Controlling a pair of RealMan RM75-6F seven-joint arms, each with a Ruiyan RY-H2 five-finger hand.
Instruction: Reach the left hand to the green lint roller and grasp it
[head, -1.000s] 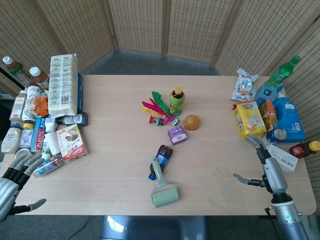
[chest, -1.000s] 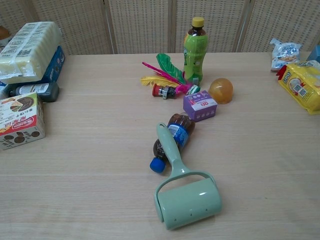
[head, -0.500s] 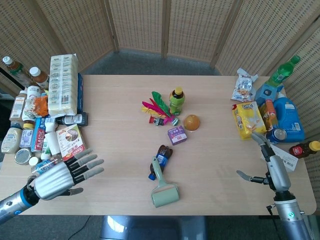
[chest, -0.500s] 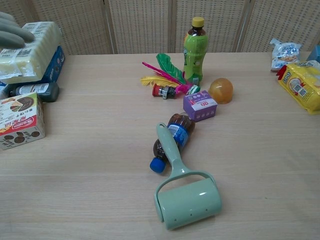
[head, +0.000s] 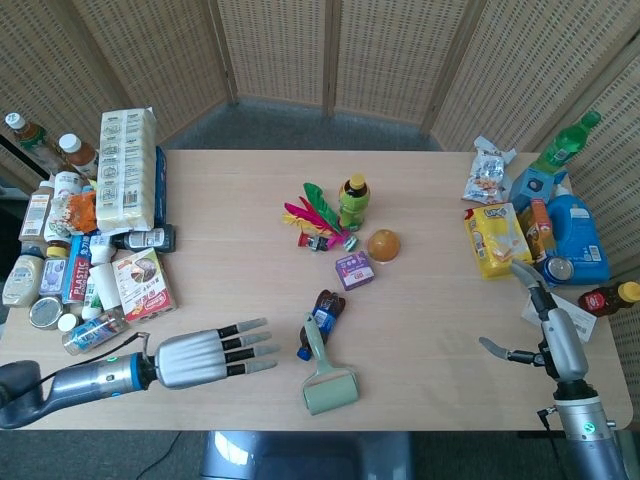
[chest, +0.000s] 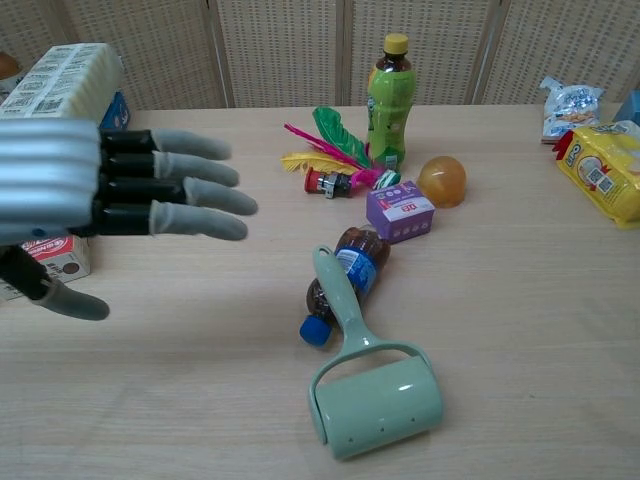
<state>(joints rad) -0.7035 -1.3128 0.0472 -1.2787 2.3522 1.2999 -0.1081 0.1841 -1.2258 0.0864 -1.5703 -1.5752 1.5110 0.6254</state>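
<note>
The green lint roller (head: 325, 374) (chest: 366, 376) lies near the table's front edge, its handle pointing away and resting against a dark bottle (head: 322, 318) (chest: 346, 274) with a blue cap. My left hand (head: 205, 357) (chest: 95, 192) hovers just left of the roller, flat, fingers spread and pointing toward it, holding nothing. A gap remains between its fingertips and the roller's handle. My right hand (head: 545, 330) stays at the table's right edge, fingers apart, empty.
Boxes, bottles and packets (head: 95, 235) crowd the left side. Feathers (head: 308, 215), a green drink bottle (head: 353, 201), an orange ball (head: 383, 244) and a purple box (head: 354, 270) sit mid-table. Snack bags and bottles (head: 530, 225) stand at the right.
My left hand has swept in from the table's left front corner toward the roller, now close beside it. The right hand has drifted slightly. The roller has not moved.
</note>
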